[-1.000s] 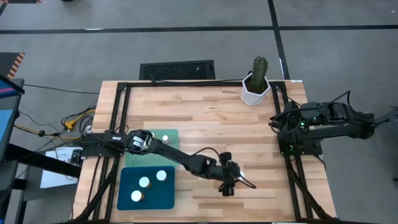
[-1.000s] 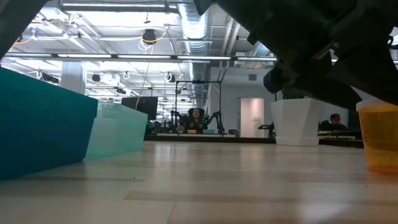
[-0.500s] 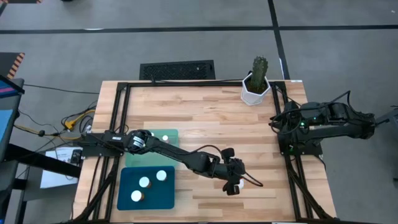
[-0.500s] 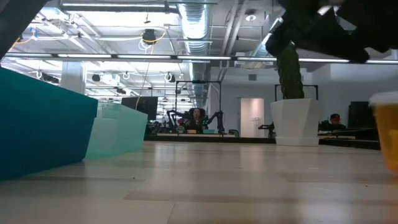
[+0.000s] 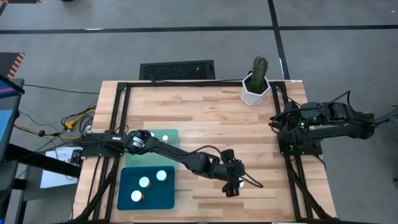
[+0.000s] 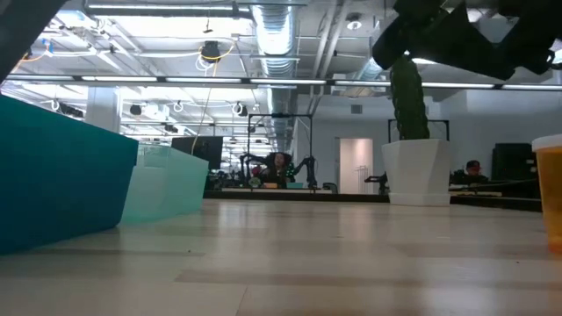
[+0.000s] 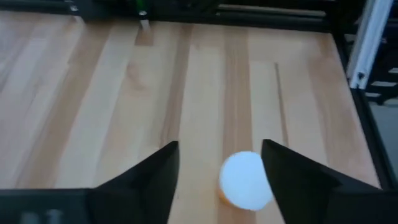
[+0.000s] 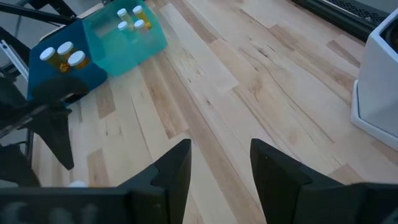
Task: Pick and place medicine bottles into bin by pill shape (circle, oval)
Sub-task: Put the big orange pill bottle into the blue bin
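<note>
One medicine bottle [image 7: 247, 180], white cap over an amber body, stands on its base on the wooden table near the front, right of middle. It also shows at the right edge of the low view [image 6: 551, 191]. My left gripper [image 7: 219, 149] is open and hovers above it, with the cap between the two fingers in the wrist view. The low view shows the gripper [image 6: 461, 39] well clear of the table. The other bottles stand in a dark teal tray [image 5: 147, 196] and a light teal tray [image 5: 155, 152]. My right gripper [image 8: 219, 155] is open and empty at the table's right edge.
A white pot with a green cactus [image 5: 255, 89] stands at the far right of the table. The two trays sit at the front left, with my left arm [image 5: 180, 158] reaching over them. Black frame rails run along the table's left and right sides.
My left gripper has gone up from beside the bottle. The bottle stays upright on the table and now stands a little farther right in the low view.
</note>
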